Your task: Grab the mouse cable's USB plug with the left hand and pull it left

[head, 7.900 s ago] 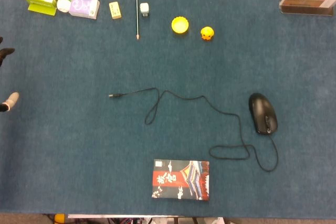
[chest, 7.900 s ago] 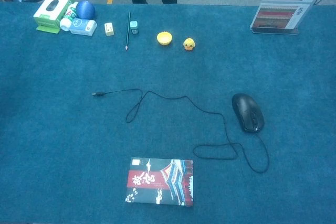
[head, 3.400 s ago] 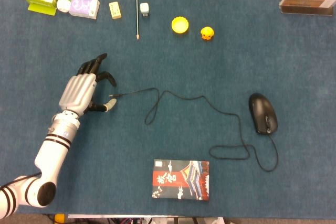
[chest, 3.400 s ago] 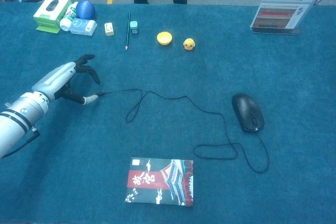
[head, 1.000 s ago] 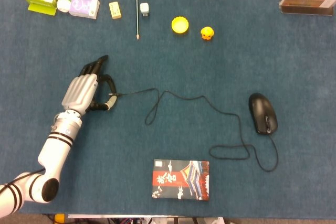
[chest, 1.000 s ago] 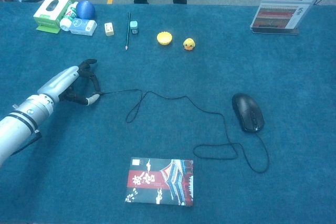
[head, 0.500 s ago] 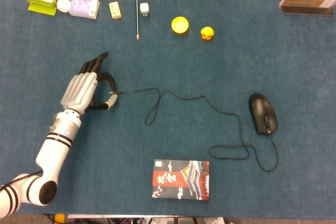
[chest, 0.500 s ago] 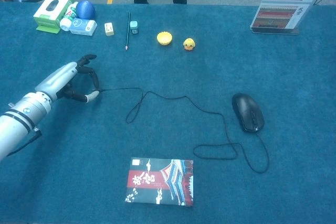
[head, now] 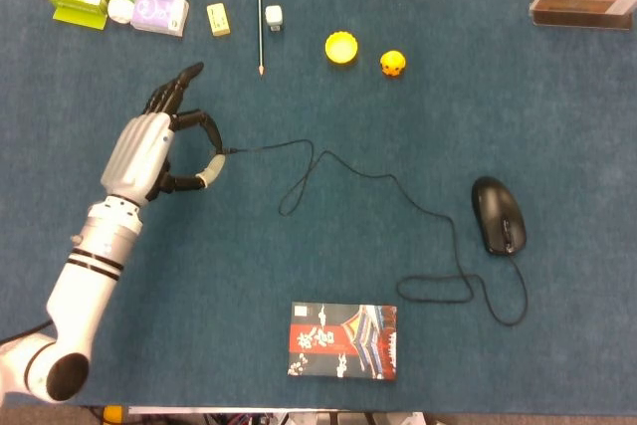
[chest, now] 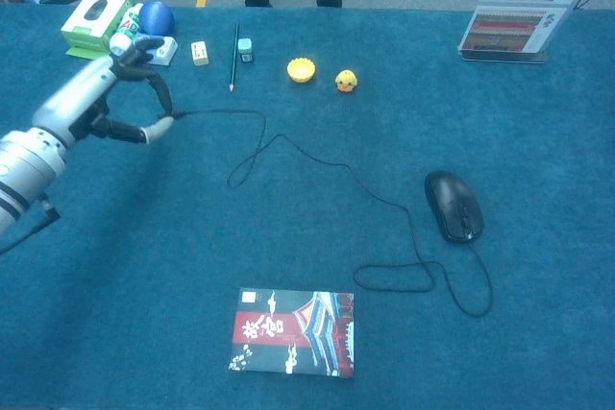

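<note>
Black mouse (head: 498, 214) and cable (head: 378, 178), silver left hand (head: 149, 151), dark-blue tablecloth (head: 398, 116), yellow duck (head: 393, 64).

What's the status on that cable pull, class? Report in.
Left hand pinching USB plug, lifted. Cable trailing to mouse. Right hand unseen. Path left clear.

The robot's left arm, a white forearm with black bands at the wrist, reaches in from the near left corner of the surface. Its silver-backed left hand (head: 149, 152) (chest: 91, 98) is raised, back facing up. The black thumb and a curled finger close toward each other in a pinch at a thin cable end, while the other fingers (head: 171, 91) stretch forward. The right arm and hand appear in neither view.
</note>
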You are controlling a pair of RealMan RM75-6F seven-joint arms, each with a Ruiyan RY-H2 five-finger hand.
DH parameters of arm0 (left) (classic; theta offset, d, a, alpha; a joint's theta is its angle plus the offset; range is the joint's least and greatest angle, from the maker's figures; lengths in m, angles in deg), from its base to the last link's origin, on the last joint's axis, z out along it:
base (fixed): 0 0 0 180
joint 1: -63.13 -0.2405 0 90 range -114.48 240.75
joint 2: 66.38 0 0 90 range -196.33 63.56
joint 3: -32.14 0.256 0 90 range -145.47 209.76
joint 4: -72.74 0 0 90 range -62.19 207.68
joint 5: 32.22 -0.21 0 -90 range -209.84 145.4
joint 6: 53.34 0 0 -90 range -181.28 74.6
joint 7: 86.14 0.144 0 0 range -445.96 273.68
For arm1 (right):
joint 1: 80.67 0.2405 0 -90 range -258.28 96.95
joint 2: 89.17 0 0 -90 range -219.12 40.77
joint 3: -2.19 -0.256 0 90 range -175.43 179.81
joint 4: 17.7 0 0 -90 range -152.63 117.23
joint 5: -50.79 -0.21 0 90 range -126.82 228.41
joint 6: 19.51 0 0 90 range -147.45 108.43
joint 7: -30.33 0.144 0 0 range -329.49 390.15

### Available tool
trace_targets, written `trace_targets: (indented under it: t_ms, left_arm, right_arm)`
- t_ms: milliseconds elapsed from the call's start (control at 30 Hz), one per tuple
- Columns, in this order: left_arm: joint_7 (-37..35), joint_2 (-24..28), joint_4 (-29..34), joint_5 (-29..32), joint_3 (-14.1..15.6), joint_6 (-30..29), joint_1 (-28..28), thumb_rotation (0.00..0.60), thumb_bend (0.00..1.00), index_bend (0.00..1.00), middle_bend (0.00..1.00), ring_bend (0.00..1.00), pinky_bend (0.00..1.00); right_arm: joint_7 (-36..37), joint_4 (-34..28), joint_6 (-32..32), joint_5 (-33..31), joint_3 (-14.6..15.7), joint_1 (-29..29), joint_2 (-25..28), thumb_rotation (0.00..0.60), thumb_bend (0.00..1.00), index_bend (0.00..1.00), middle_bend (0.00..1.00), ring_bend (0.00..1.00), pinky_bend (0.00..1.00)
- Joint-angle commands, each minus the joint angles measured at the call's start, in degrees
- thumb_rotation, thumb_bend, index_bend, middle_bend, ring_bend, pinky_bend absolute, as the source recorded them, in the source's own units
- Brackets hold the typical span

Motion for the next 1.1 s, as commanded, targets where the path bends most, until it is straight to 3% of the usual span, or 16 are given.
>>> trace_targets:
  t_ms: [33,400,533,833,1100]
  left_arm:
    - [-3.8,5.5,7.4,-3.0,-1.1,-3.1,-1.0,0.600,0.36,0.57,0.00,0.00,0.01]
    - [-14.2,16.2,19.2,-10.4,-0.9,-9.4,-3.7,0.600,0.36,0.58,0.00,0.00,0.01]
    - [-14.9,19.5,21.8,-14.2,-0.1,-13.4,-5.6,0.600,0.36,0.58,0.00,0.00,0.01]
    - [-12.8,21.0,21.3,-14.5,2.0,-15.7,-7.4,0.600,0.36,0.58,0.00,0.00,0.01]
    - [-13.7,22.1,22.2,-19.7,6.5,-19.0,-10.2,0.600,0.36,0.58,0.00,0.00,0.01]
  right_arm:
    - [0.5,0.2,0.3,0.3,0.2,-0.3,-0.3,0.600,0.00,0.31,0.16,0.21,0.29]
    - [1.7,0.4,1.9,1.9,1.2,-1.6,-1.2,0.600,0.00,0.31,0.16,0.21,0.29]
    - [2.5,0.7,2.5,2.5,1.8,-2.2,-1.7,0.600,0.00,0.31,0.16,0.21,0.29]
    - [3.1,1.4,2.6,2.9,2.3,-2.8,-2.5,0.600,0.00,0.31,0.16,0.21,0.29]
    - [3.3,1.6,2.1,2.8,2.2,-2.7,-3.0,0.600,0.00,0.31,0.16,0.21,0.29]
